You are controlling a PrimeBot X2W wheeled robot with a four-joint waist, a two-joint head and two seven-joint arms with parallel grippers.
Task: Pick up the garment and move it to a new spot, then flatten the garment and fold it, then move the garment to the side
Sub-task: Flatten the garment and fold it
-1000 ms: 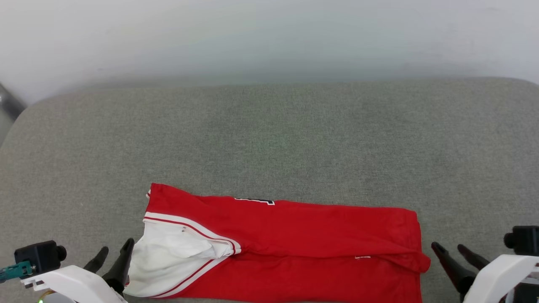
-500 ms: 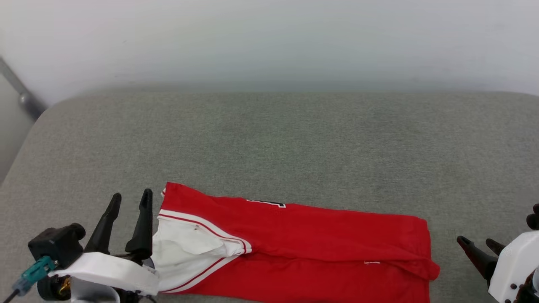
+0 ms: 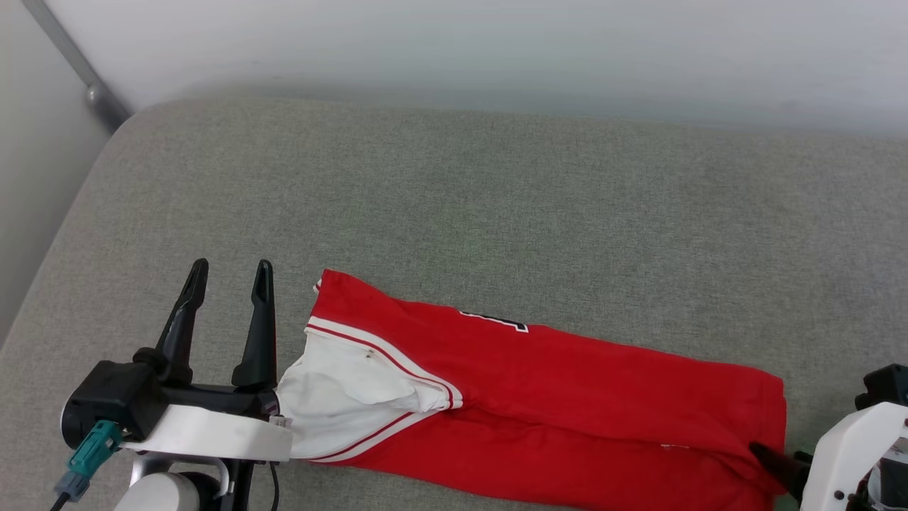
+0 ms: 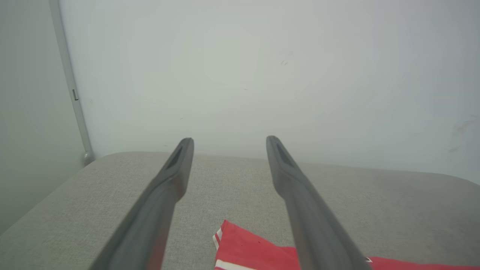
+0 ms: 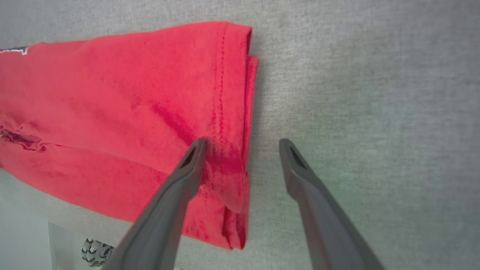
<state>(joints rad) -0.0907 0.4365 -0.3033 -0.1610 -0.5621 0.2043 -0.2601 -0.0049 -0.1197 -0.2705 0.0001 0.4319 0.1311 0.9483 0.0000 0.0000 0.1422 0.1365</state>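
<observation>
Has the garment (image 3: 567, 397) lying as a long folded band across the lower middle of the head view, white sleeve at its left end. Finds the left hand (image 3: 232, 264), spread and empty, farther up beside that sleeve than a second ago. Brings the right hand (image 5: 243, 142), also spread and empty, astride the hem it stood clear of. Suggests lining up a grip on the hem. Leaves broad bare cushion (image 3: 496, 199) toward the frame's top, with its near edge close below the garment.

There are 1 garment (image 3: 567, 383), 1 left hand (image 3: 233, 265), 1 right hand (image 5: 242, 142), 1 cushion (image 3: 496, 199).
</observation>
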